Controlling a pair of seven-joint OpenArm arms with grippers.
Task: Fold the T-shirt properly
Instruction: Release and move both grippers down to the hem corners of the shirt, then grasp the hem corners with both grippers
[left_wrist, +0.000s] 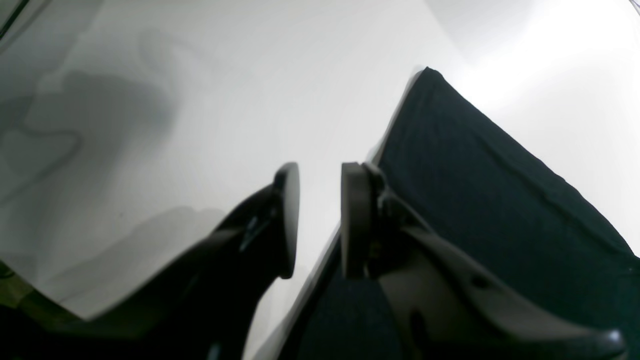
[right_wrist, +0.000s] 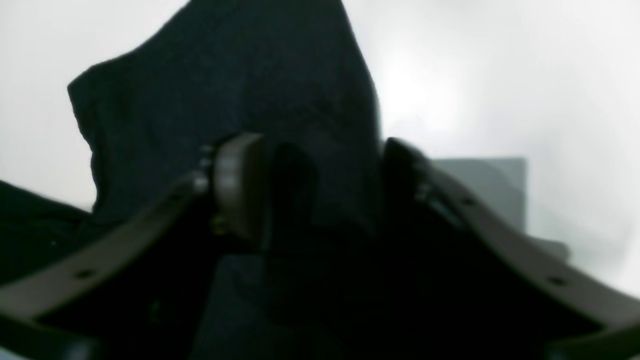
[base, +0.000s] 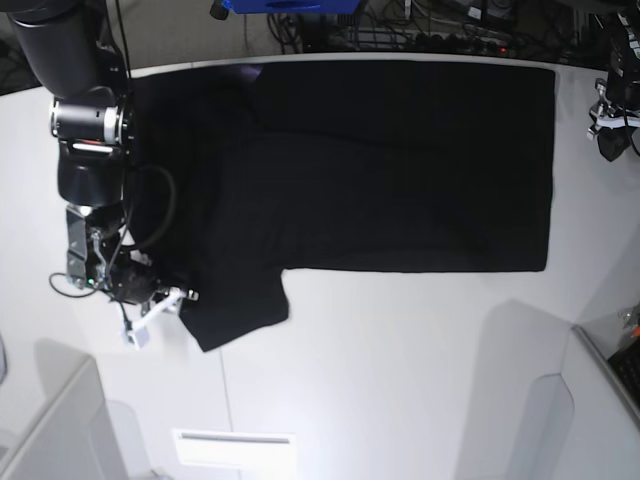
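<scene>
The T-shirt (base: 390, 165) is plain black and lies flat, spread wide, its long lower edge straight and its far corner square. One short sleeve (base: 235, 305) sticks out from the body toward the right jaws, its hem just beside them. In the right wrist view black cloth (right_wrist: 225, 85) lies under and between those jaws, rising to a blunt corner beyond them. In the left wrist view a straight-edged black fold (left_wrist: 490, 185) runs just beside one left jaw.
</scene>
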